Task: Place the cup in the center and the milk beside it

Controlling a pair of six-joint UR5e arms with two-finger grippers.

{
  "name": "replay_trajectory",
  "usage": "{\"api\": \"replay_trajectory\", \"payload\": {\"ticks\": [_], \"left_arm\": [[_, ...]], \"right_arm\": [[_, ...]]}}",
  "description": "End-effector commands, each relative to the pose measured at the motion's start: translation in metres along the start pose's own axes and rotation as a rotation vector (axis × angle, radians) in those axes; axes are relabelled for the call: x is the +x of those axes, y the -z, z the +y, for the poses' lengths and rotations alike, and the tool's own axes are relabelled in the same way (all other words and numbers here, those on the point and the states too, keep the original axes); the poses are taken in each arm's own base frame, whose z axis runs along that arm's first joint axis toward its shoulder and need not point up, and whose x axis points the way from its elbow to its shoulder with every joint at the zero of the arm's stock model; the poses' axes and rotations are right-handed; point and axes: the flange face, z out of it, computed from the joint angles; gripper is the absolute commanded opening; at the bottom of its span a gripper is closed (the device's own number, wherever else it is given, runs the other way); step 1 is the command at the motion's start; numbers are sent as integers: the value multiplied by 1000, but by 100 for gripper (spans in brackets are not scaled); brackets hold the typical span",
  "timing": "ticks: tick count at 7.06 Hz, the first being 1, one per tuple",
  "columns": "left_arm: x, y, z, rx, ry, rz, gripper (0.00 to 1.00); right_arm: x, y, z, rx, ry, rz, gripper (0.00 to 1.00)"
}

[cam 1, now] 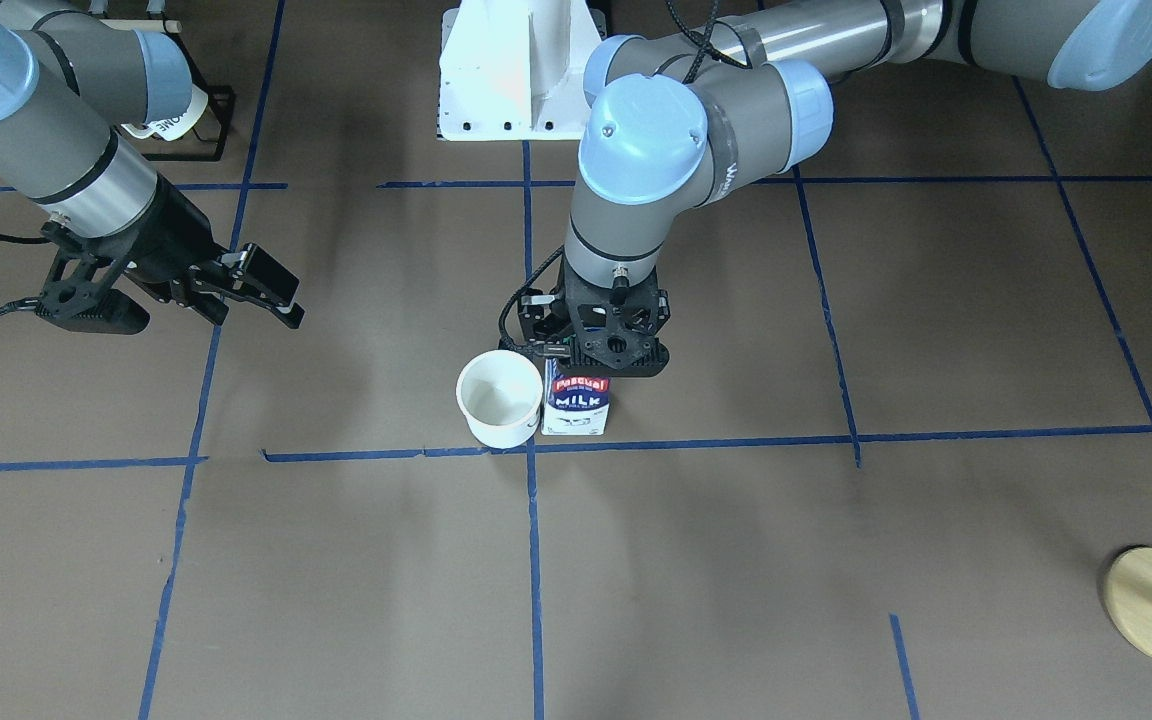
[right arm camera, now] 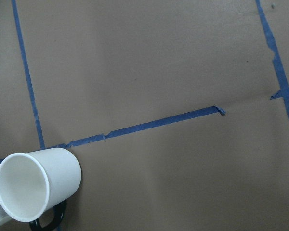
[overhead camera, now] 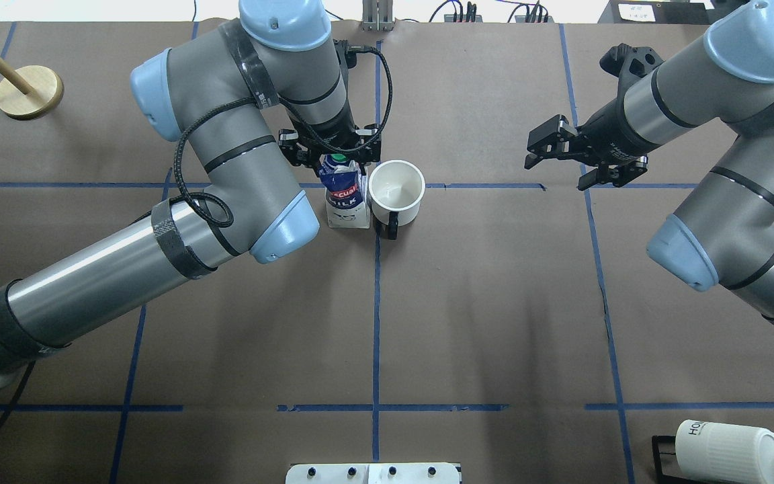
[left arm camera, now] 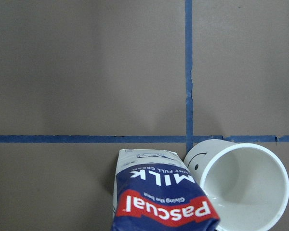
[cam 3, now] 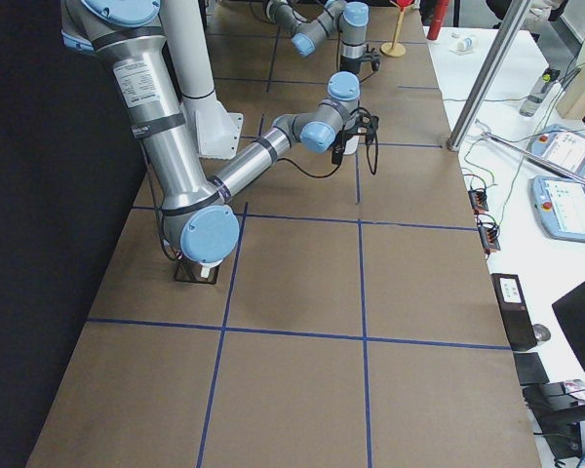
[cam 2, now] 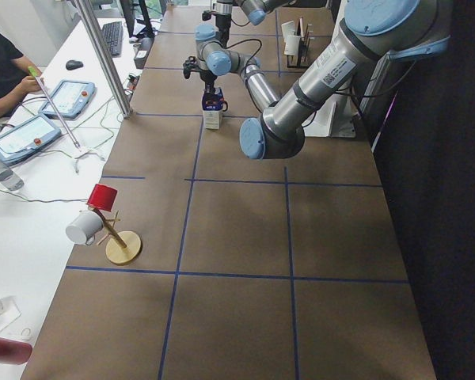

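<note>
The white cup point(overhead camera: 396, 191) stands upright at the crossing of blue tape lines point(overhead camera: 377, 269), its black handle toward the robot. Its smiley face shows in the left wrist view point(left arm camera: 241, 187). The blue and white milk carton point(overhead camera: 345, 198) stands upright against the cup, on the side of my left arm. My left gripper point(overhead camera: 337, 156) points straight down over the carton and is opening at its crumpled top. From the front, the carton point(cam 1: 577, 403) and cup point(cam 1: 499, 398) stand side by side. My right gripper point(overhead camera: 558, 168) is open and empty, hovering well off to the cup's right.
A wooden mug stand point(overhead camera: 29, 92) is at the far left corner. A white mug point(overhead camera: 726, 452) lies in a black rack near the robot's right side. The white robot base point(cam 1: 521, 70) is at the near edge. An operator sits beyond the table's far side.
</note>
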Motion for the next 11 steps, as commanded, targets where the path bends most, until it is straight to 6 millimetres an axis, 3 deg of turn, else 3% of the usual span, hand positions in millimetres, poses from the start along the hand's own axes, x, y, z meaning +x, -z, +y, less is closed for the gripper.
{"api": "replay_trajectory", "payload": {"ticks": [1,2,3,4,6,7,9,10,11], "left_arm": [[-4,26,-11,56,-3,19,100],[-20,92,-25,136,6,72,100],[-68,118,-33,154,31,78,100],[-124,141,-43,153,-49,80,100],[-297,177,-65,122,-157,62,100],[-391,162,-67,97,-275,-12,100],[-591,180,-90,66,-371,-114,100],[-691,179,-94,18,-385,-131,100],[-763,177,-92,-19,-424,-125,100]], "right_arm": [[-1,3,-1,2,2,-5,100],[16,19,-10,8,8,-8,100],[61,45,-35,18,67,7,100],[116,65,-54,12,149,26,100],[231,97,-74,49,255,107,100],[284,116,-89,56,298,148,100],[371,161,-114,15,346,229,100],[416,188,-120,-3,353,248,100],[435,200,-123,-18,344,253,100]]}}
